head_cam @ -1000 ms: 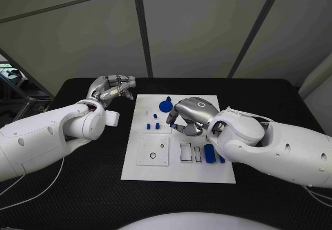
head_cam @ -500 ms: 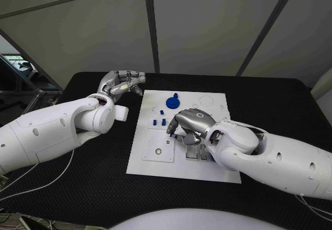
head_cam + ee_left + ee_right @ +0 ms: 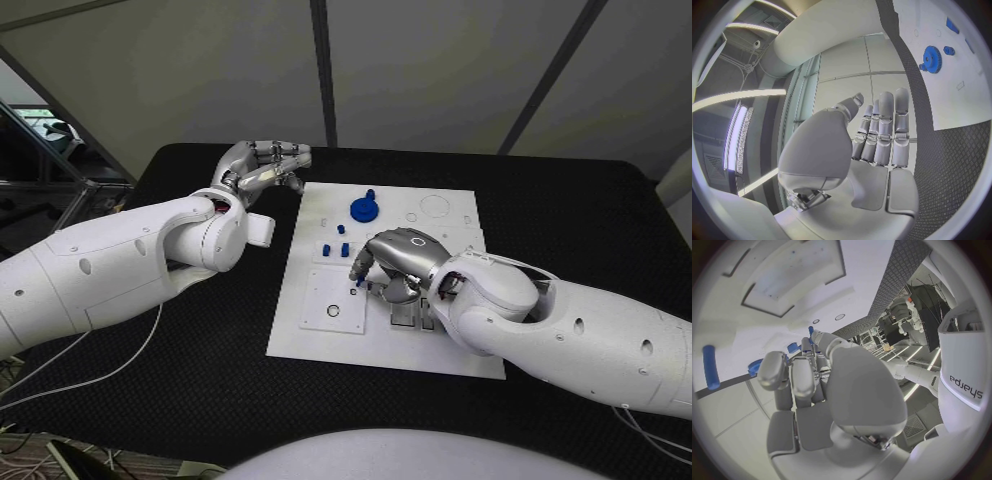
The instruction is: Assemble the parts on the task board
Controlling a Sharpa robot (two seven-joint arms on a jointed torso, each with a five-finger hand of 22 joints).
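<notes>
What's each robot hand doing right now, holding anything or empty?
Left robot hand: open, holding nothing, beside the white board.
Right robot hand: over the board, fingers curled down; whether it holds a blue piece cannot be told.

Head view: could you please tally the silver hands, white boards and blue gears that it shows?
Hands: 2 (left, right)
Board: 1
Gear: 1
Total: 4
</notes>
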